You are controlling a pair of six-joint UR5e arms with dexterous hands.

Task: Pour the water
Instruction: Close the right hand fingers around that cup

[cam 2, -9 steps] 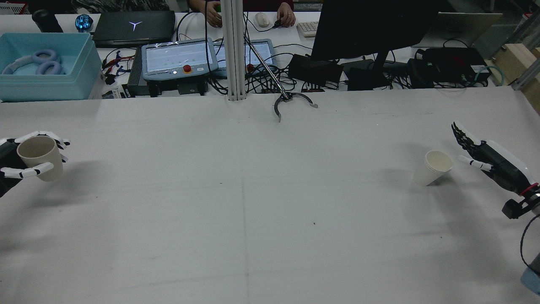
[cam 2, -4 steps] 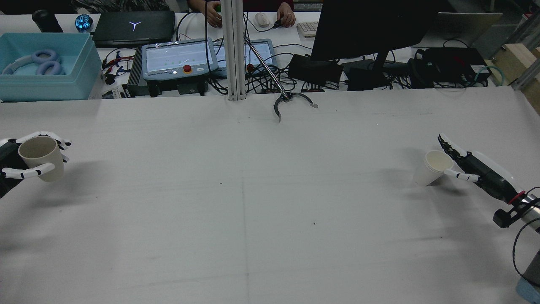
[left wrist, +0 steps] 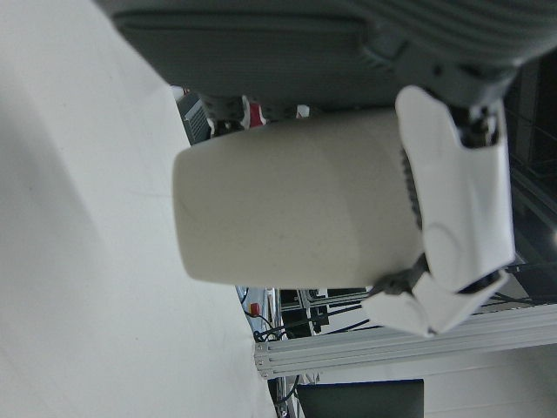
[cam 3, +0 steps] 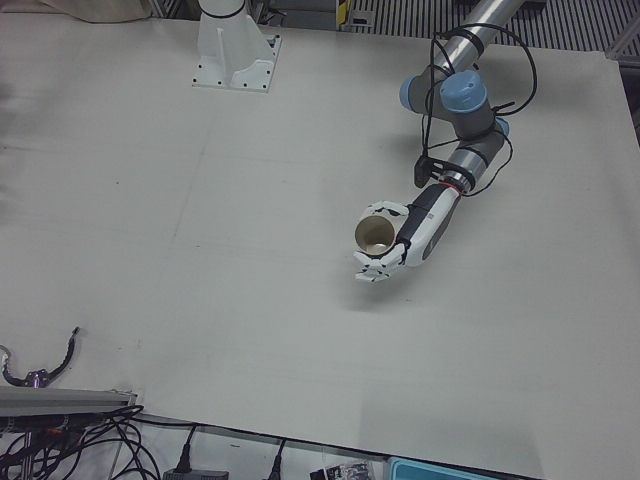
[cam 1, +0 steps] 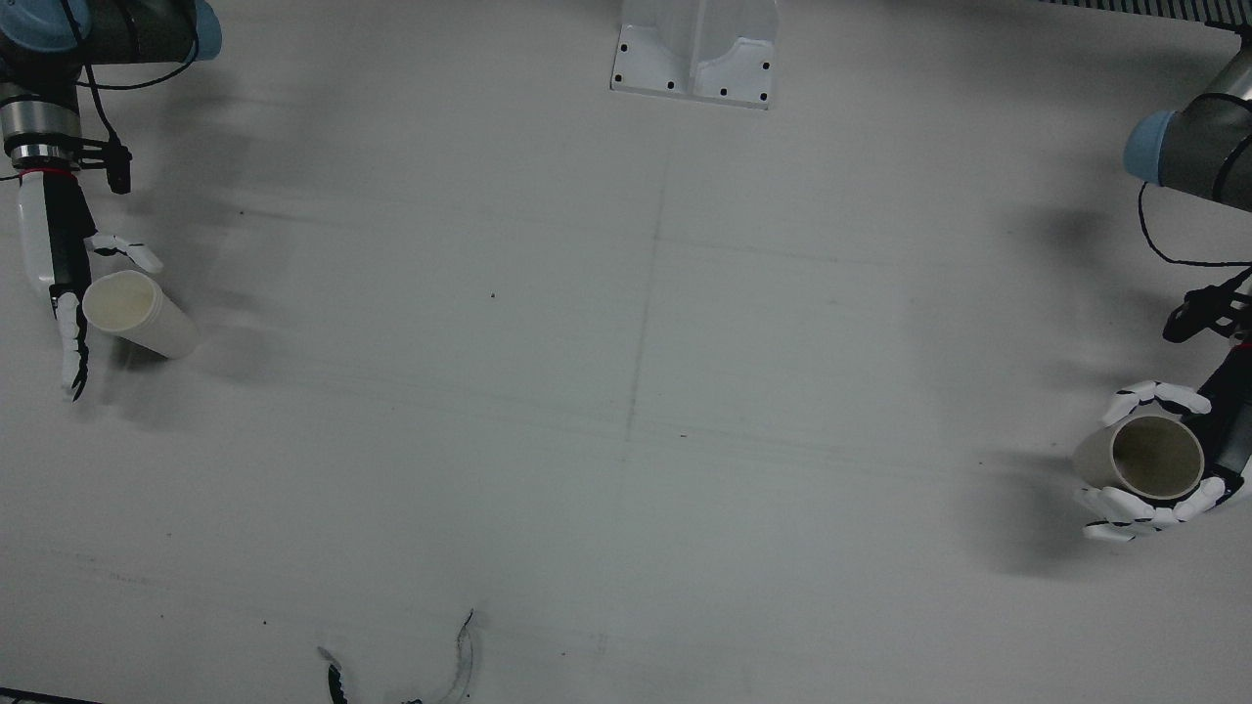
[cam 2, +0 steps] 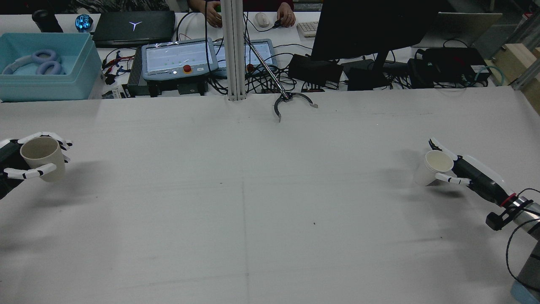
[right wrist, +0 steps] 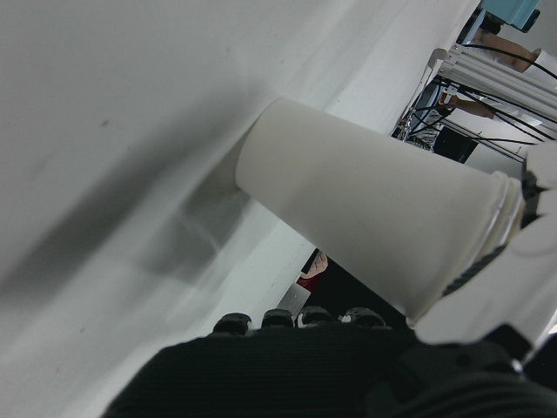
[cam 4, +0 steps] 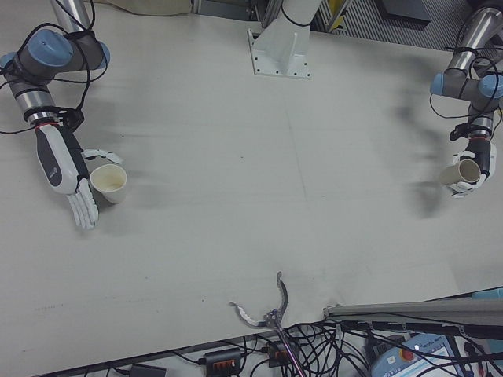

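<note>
Your left hand (cam 2: 25, 162) is at the left edge of the rear view, and its fingers are clamped around a beige cup (cam 2: 42, 157), which it holds upright and lifted above the white table (cam 2: 253, 202). In the front view this same cup (cam 1: 1144, 458) is at the right edge, and you can see its dark open mouth with the white fingers (cam 1: 1140, 508) wrapped around it from both sides. In the left hand view the cup's wall (left wrist: 296, 205) fills the middle of the frame, with one white finger (left wrist: 452, 200) pressed across it. Whether there is water inside, the pictures do not show. Your right hand (cam 2: 457, 169) is at the right side of the rear view, just beside a white cup (cam 2: 432, 166) that stands on the table. Its fingers are apart: the thumb (cam 2: 451, 180) lies along the near side of the rim and the other fingers reach past the far side, so the cup sits between them. In the front view this white cup (cam 1: 137, 313) is at the left edge, with the long fingers (cam 1: 70, 342) extended beside it. If the fingers already touch the cup, I cannot tell. The two cups are well apart, at opposite sides of the table.
</note>
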